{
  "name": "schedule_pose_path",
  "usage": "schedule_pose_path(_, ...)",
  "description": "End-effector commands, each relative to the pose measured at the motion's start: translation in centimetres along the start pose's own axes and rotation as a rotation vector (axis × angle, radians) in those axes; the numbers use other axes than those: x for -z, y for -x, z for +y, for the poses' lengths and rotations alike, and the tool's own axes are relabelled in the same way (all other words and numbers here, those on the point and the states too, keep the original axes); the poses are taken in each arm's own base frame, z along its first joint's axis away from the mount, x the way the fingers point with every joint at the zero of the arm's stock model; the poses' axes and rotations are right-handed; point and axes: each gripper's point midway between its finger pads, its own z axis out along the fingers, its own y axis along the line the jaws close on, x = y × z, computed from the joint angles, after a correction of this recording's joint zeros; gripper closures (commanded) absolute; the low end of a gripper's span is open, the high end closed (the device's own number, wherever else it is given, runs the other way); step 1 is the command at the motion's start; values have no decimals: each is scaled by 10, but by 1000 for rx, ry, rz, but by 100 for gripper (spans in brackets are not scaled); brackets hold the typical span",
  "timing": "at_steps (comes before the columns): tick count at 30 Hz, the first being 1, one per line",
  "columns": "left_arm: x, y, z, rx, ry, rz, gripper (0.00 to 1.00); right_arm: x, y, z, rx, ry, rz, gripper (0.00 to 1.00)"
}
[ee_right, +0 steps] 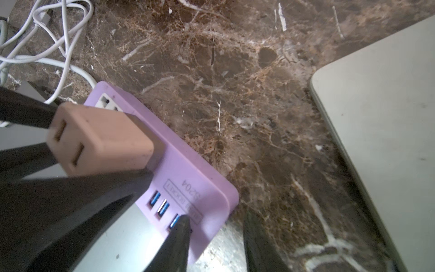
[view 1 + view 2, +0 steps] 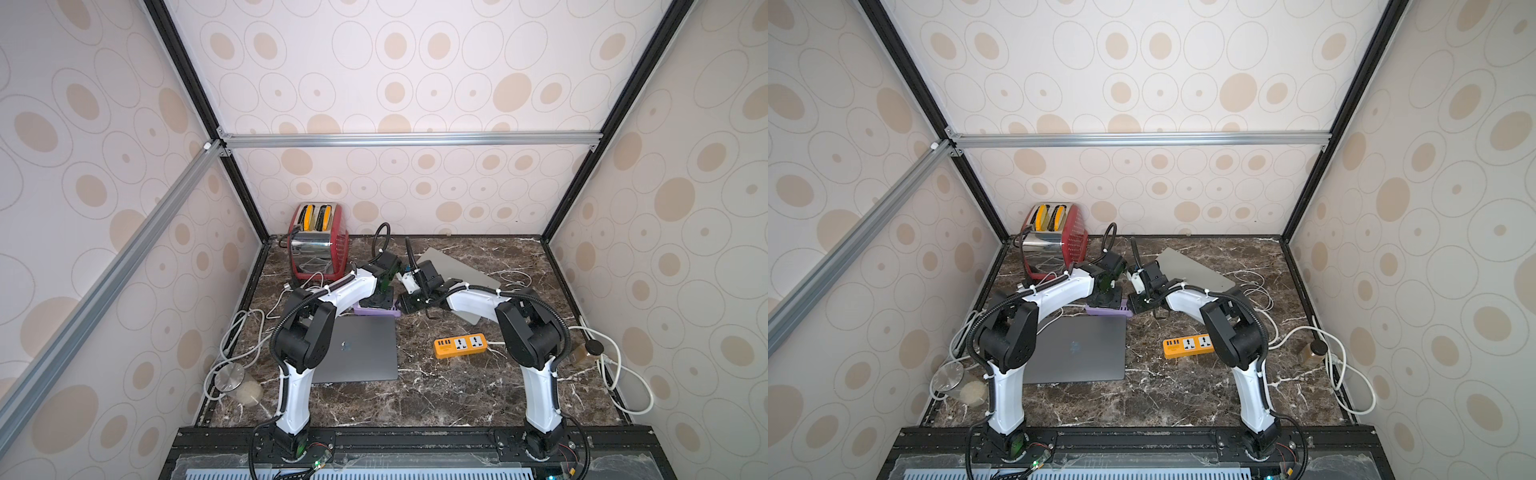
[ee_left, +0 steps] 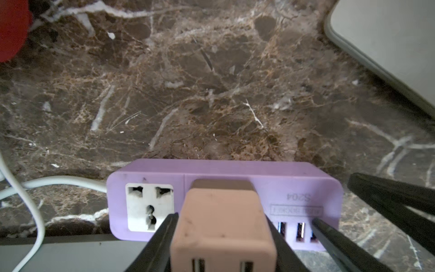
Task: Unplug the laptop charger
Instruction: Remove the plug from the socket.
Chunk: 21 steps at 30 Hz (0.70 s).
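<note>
A booth papered in beige ovals closes round a dark, white-veined marble table [image 2: 457,395]. At its middle, just past the far edge of the shut laptop [image 2: 361,349], a lilac strip [image 3: 294,179] lies flat with its sockets up. The charger [image 3: 222,233] stands plugged into it beside an empty socket, and it looks fully seated. The left gripper [image 3: 221,219] reaches down over it, its fingers [image 3: 164,235] still open on two opposite sides. The right gripper [image 1: 217,216] is spread: one fingertip [image 1: 181,230] rests on the strip's face at the USB ports, and the other hangs off the end above the table. To do this well, I judge, the pull should go straight up along the pins with no sideways rocking. Meanwhile the right finger should bear down so the light strip does not rise with the plug. A grip low on the block would slip less. The charger is a matt salmon block with rounded edges and two slots in its top face, smooth plastic that offers little purchase. The strip is a rounded matt plastic bar trailing a limp white cable [image 3: 58,182], and the polished stone beneath would let it slide.
</note>
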Motion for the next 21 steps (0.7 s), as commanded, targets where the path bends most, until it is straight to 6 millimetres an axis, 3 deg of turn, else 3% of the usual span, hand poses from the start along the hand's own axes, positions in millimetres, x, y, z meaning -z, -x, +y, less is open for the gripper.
schedule_pose_path(1,-2,-2,2,13,23,3,47,-9,-15,-4,-9,-16,51,61)
schedule_pose_path(7,7,8,0,23,0,-42,42,-9,-15,-4,-6,-13,52,61)
schedule_pose_path(16,14,20,0,28,13,-68,41,-10,-17,-3,-6,-7,57,61)
schedule_pose_path(21,13,22,0,31,19,-69,52,-11,-18,-4,-5,-10,61,61)
